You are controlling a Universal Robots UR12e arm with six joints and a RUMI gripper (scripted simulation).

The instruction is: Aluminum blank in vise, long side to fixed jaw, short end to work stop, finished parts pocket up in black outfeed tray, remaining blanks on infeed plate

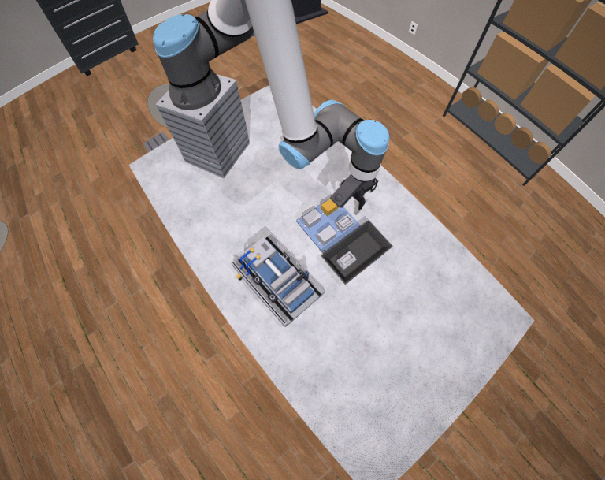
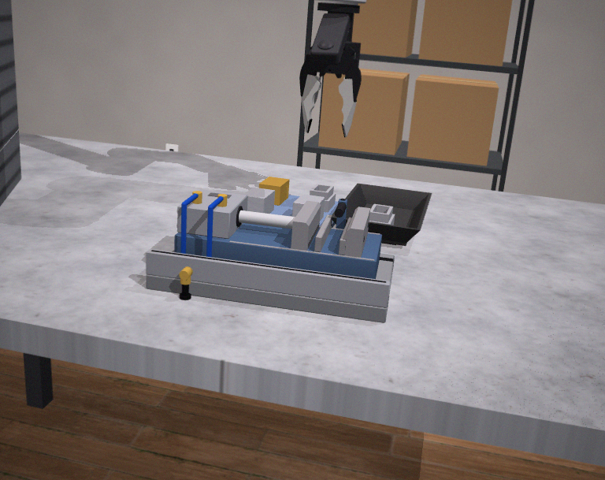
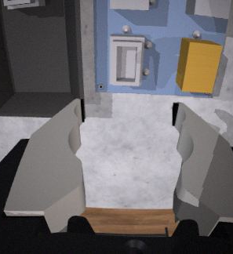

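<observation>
My gripper (image 1: pixel 356 202) (image 2: pixel 328 124) (image 3: pixel 128 102) is open and empty. It hangs high above the table, just beyond the far edge of the blue infeed plate (image 1: pixel 326 224) (image 3: pixel 158 47). On the plate lie a yellow brass blank (image 1: pixel 329 206) (image 2: pixel 274 189) (image 3: pixel 198 66), a finished part with a pocket (image 1: pixel 345 221) (image 3: pixel 126 59), and two plain gray blanks (image 1: pixel 311 215) (image 1: pixel 326 232). The black outfeed tray (image 1: pixel 357 251) (image 3: pixel 32 59) holds one finished part (image 1: pixel 348 259) (image 2: pixel 381 213), pocket up. The vise (image 1: pixel 276 276) (image 2: pixel 281 229) stands open.
Short pins (image 3: pixel 147 45) stand on the infeed plate around the finished part. The arm's gray base column (image 1: pixel 206 128) stands at the table's far left. A shelf with cardboard boxes (image 2: pixel 420 64) stands behind the table.
</observation>
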